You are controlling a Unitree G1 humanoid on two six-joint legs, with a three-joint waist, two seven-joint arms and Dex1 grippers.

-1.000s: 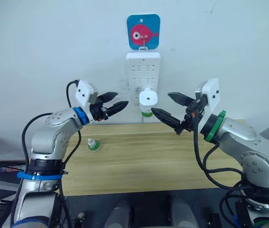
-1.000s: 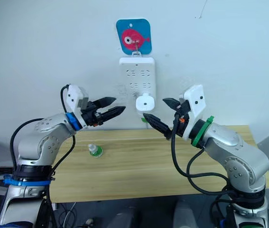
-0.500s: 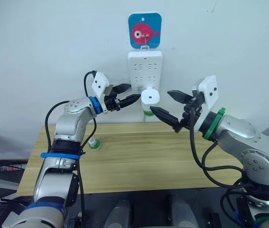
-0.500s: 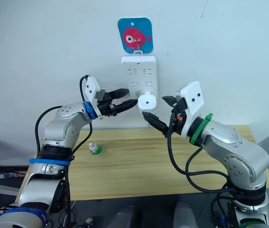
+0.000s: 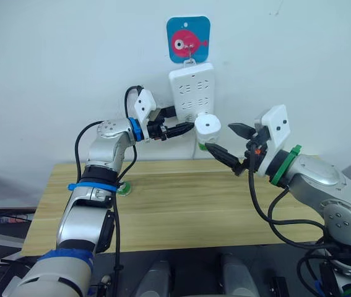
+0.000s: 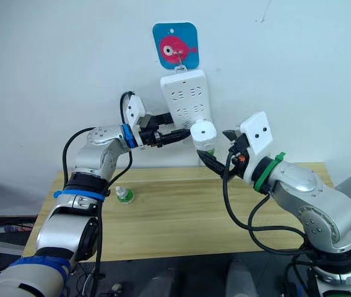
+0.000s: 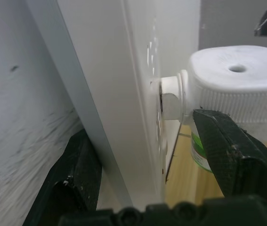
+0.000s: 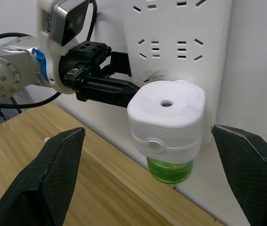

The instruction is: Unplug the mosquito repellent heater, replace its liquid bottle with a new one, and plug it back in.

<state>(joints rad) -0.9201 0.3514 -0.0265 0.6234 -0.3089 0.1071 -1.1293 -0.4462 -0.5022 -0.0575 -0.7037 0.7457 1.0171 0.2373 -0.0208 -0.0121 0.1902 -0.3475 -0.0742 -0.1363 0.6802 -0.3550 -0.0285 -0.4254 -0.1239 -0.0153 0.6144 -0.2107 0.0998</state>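
On wall above table's [image 5: 181, 210] far edge: socket strip [image 5: 190, 90] hangs tilted, mosquito repellent heater [image 5: 208, 125] plugged into its lower part, green bottle [image 8: 170, 170] beneath. Left hand [image 5: 183, 128] spread, one finger behind strip, other at heater's near side, bracing strip. Right hand [image 5: 226, 145] open, heater just beyond its fingertips, between both hands. Pull axis likely straight out from strip. Spare bottle [image 5: 123, 187] near table's left edge.

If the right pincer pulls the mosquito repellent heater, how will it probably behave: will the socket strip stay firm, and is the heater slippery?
The socket strip hangs tilted from a hook, so it will probably swing instead of resisting; the left pincer straddling its edge may steady it. The mosquito repellent heater looks like smooth, rounded plastic, probably light but slippery. Its green bottle might loosen if squeezed.
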